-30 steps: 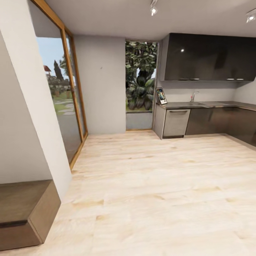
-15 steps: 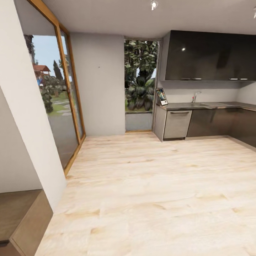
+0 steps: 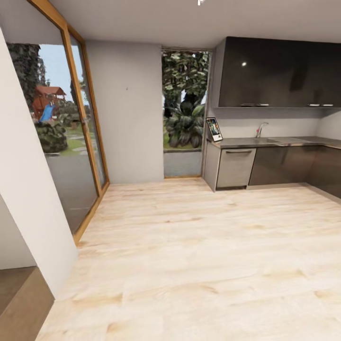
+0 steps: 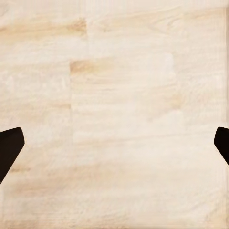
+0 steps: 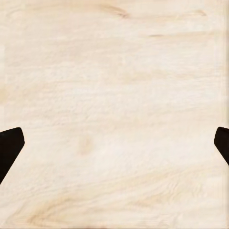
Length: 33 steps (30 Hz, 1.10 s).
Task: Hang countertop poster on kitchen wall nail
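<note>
The poster (image 3: 214,129) stands upright, leaning against the wall at the left end of the grey kitchen countertop (image 3: 265,141), across the room in the head view. A chrome tap (image 3: 259,129) rises over the sink further right. A tiny dark wall nail (image 3: 126,88) dots the light-grey wall left of the window. My left gripper (image 4: 114,148) is open over pale wood floor, its dark fingertips (image 4: 9,150) far apart. My right gripper (image 5: 114,148) is open too, with only floor between its fingertips (image 5: 9,148).
Pale wood floor (image 3: 199,246) stretches to the cabinets. A glass door with a wood frame (image 3: 80,132) runs along the left. A white wall corner (image 3: 28,199) and a low brown step (image 3: 23,303) sit near left. Dark upper cabinets (image 3: 279,73) hang over the worktop.
The whole head view has shifted: the near wall corner and brown step slid left and down, and the kitchen looks slightly nearer. The camera moved; nothing in the room moved.
</note>
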Available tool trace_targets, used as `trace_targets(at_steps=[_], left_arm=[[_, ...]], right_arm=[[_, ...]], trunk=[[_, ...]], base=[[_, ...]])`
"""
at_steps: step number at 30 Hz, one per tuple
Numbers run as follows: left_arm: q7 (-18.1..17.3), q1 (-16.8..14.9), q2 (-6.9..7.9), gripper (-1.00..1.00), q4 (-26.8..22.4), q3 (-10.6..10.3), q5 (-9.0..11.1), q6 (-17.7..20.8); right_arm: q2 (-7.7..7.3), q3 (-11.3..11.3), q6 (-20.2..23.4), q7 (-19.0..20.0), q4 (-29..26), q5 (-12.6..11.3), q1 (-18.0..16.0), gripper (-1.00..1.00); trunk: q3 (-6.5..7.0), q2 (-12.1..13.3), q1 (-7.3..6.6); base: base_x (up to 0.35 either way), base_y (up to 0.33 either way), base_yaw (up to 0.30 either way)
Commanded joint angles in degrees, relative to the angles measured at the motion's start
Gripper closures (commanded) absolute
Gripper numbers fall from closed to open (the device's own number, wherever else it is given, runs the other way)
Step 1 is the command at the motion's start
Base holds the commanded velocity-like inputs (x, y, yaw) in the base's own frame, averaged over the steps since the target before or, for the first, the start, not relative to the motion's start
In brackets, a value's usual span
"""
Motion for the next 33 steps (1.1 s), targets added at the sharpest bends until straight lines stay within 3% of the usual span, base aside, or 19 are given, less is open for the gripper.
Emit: trace_targets(at_steps=[1, 9, 33], left_arm=[[0.0, 0.0, 0.09, -1.0, -0.1, 0.0, 0.0, 0.0], [0.0, 0.0, 0.92, -1.0, -0.2, 0.0, 0.1, 0.1], [0.0, 0.0, 0.97, -1.0, -0.2, 0.0, 0.1, 0.0]], right_arm=[[0.0, 0.0, -0.2, 0.0, 0.0, 0.0, 0.0, -1.0], [0.0, 0.0, -0.2, 0.0, 0.1, 0.0, 0.0, -1.0], [0.0, 0.0, -0.2, -0.1, 0.1, 0.0, 0.0, -1.0]], trunk=[[-0.05, 0.0, 0.03], [-0.05, 0.0, 0.03], [-0.05, 0.0, 0.03]], base=[[0.287, -0.175, 0.0], [0.299, -0.138, 0.0], [0.313, -0.089, 0.0]])
